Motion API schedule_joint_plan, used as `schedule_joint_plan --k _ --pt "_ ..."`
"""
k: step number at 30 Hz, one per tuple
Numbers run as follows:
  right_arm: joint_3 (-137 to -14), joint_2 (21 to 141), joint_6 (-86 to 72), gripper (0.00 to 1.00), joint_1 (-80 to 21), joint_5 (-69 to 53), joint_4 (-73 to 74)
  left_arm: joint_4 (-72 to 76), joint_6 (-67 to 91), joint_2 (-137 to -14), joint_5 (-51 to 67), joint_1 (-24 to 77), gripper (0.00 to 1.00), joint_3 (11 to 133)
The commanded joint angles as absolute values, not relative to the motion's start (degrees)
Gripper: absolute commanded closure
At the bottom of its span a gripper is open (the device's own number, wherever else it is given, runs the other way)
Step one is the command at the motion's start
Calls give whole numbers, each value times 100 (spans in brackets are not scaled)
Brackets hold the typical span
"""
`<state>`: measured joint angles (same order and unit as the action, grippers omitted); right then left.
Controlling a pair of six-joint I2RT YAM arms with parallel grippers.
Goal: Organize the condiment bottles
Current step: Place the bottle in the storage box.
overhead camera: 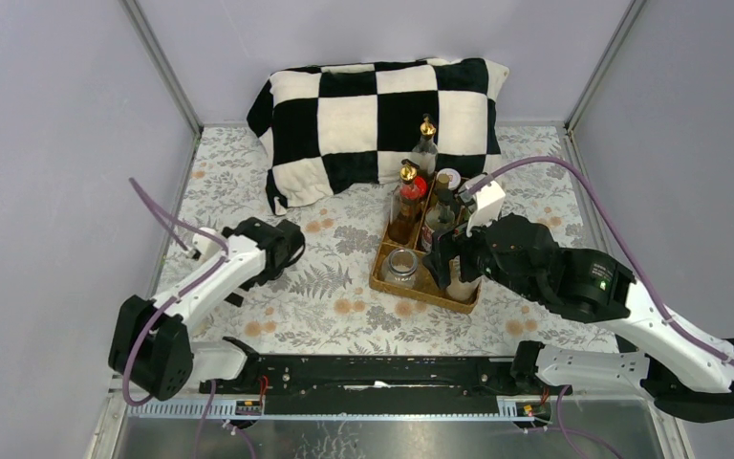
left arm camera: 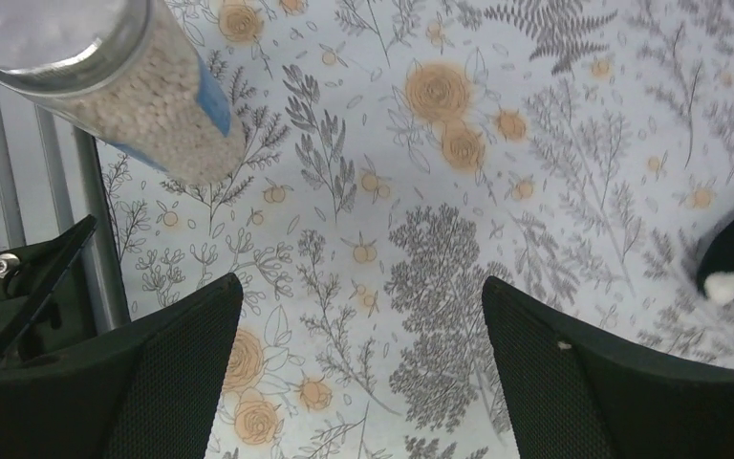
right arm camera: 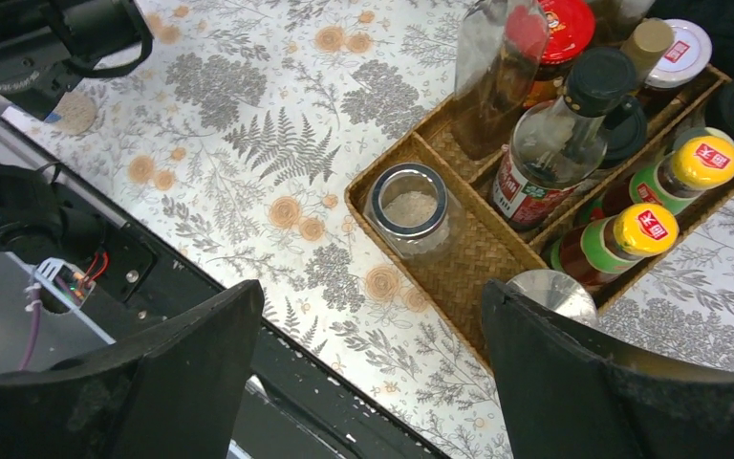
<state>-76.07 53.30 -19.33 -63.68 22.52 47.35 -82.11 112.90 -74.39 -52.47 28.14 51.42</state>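
Most condiment bottles (right arm camera: 554, 143) stand in the wicker tray (right arm camera: 478, 258) at the middle of the table (overhead camera: 334, 287). The right fingers (right arm camera: 234, 320) hang wide open above its near right corner, holding nothing. The left fingers (left arm camera: 215, 311), also wide open and empty, are near one spice jar (left arm camera: 124, 86).

Left wrist: spice jar (left arm camera: 143, 91) cut off by top-left edge, lid blurred. Top view: right arm (overhead camera: 573, 273) hides part of wicker tray's right side. Right wrist: silver-lidded jar (right arm camera: 547, 290) partly behind right claw (right arm camera: 371, 306); tall bottle (right arm camera: 492, 76) top cropped. Labels mostly unreadable.
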Motion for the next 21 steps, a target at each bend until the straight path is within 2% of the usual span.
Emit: schedule_joint_plan --k 1,9,21 --pt "-7611 5209 -1942 10 -6358 1944 4650 -8350 11187 -7069 -5641 2328 1 5145" --pt "-7560 5352 -1942 10 -6354 1890 4579 -8332 10059 -6432 -6072 922 1 5186" --pt "-7218 5449 -1944 10 -6354 1771 4316 -8316 9541 -6058 -5978 225 1 5081"
